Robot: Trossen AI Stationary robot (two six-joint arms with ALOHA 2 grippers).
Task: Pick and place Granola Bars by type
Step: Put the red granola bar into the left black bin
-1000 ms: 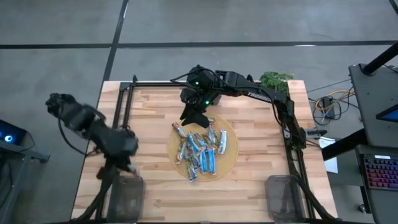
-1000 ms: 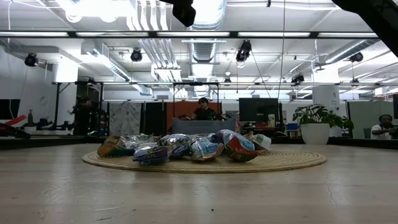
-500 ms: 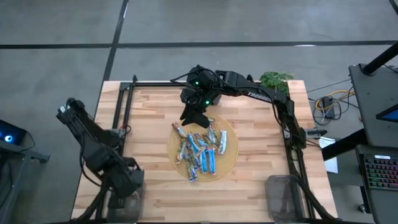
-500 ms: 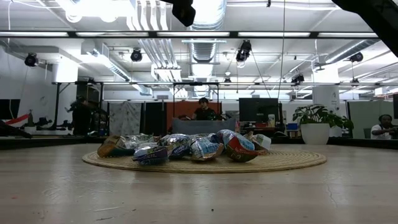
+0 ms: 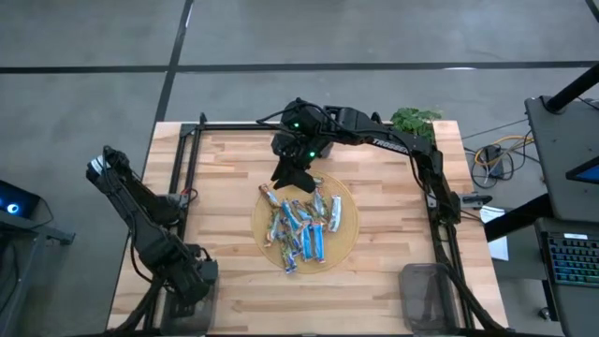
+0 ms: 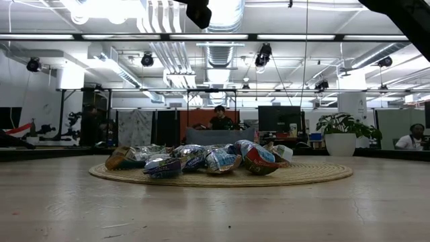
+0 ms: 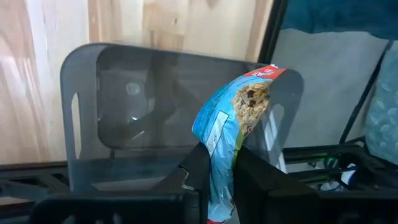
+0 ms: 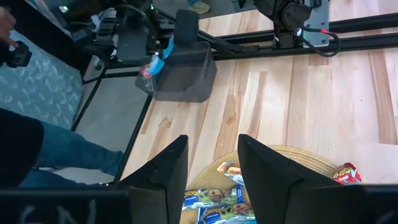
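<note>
The left gripper [image 7: 214, 171] is over the grey bin [image 7: 124, 112] at the near-left corner of the table [image 5: 384, 281], fingers clamped on 1 blue granola bar [image 7: 227, 127]. The bar stands up out of the fingers, its wrapper showing oat clusters, right in front of the bin's far wall. From the right wrist, that same bin [image 8: 186, 78] and the blue wrapper [image 8: 163, 51] show together with the left gripper [image 8: 149, 53] just beside the bin's rim.

Over at the woven mat [image 5: 348, 229] in the middle of the table, the pile of granola bars [image 5: 301, 223] lies heaped on it, blue and blue-white wrappers mixed with a few red-brown ones. At table height the pile [image 6: 201, 160] sits as a low shiny mound on the mat [image 6: 316, 175].

The right gripper [image 5: 292, 175] hangs at the far edge of the mat, well above the pile. Its 2 fingers [image 8: 264, 171] stand apart with nothing between them, and wrappers [image 8: 221, 193] on the mat show through the gap.

A second grey bin [image 5: 426, 290] sits at the near-right corner, well apart from the mat. A person's jeans-clad leg [image 8: 56, 155] shows beside the table.
</note>
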